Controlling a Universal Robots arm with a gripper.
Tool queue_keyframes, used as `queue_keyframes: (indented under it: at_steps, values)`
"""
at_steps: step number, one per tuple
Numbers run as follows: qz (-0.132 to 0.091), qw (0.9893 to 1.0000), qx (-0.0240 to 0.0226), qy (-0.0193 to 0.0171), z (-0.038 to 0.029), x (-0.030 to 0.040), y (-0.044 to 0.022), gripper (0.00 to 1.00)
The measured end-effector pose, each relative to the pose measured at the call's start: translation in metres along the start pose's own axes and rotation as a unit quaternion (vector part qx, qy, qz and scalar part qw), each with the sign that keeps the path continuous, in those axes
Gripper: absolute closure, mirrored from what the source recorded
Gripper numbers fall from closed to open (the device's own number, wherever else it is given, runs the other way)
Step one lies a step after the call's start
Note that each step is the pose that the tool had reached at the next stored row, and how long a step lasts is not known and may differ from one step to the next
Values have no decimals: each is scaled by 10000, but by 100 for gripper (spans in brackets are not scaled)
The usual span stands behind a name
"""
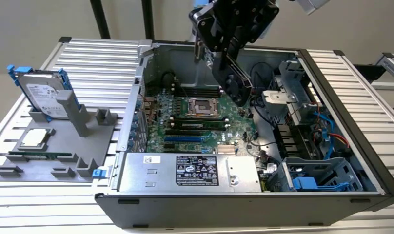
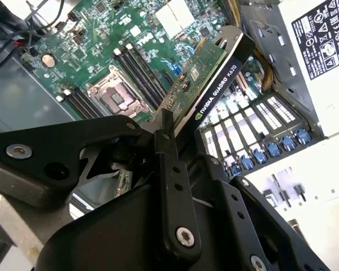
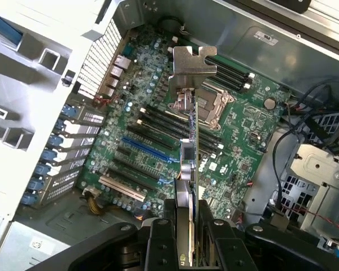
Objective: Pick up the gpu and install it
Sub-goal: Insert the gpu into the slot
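My gripper (image 1: 227,57) hangs over the open computer case (image 1: 138,73), shut on the gpu (image 1: 235,84). The card is held on edge above the green motherboard (image 1: 184,124), clear of its slots. In the second wrist view the gpu (image 2: 212,79) shows its black cooler face and green board, clamped between the black fingers (image 2: 170,169) of the gripper (image 2: 178,138). In the first wrist view the gpu (image 3: 190,132) is seen edge-on, its silver bracket (image 3: 193,59) at the far end, and the gripper (image 3: 189,240) grips its near end. The blue expansion slot (image 3: 148,150) lies below and to one side.
A grey fixture (image 1: 54,146) at the exterior view's left holds a silver hard drive with blue rails (image 1: 44,95), a processor chip (image 1: 34,139) and a memory stick (image 1: 41,156). The power supply (image 1: 190,170), drive cage (image 1: 314,183) and cables (image 1: 327,126) crowd the case.
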State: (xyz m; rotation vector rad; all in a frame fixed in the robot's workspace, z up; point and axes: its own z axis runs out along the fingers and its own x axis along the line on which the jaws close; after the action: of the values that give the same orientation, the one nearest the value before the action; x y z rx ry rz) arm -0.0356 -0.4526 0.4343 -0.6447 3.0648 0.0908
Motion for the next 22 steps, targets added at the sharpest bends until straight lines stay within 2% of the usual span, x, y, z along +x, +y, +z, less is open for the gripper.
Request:
queue_keyframes:
  at_steps: [11, 22]
  values:
    - [-312, 9995, -7, 17, 1, 0, 0, 100]
    - [-594, 9982, -12, 33, 0, 0, 0, 100]
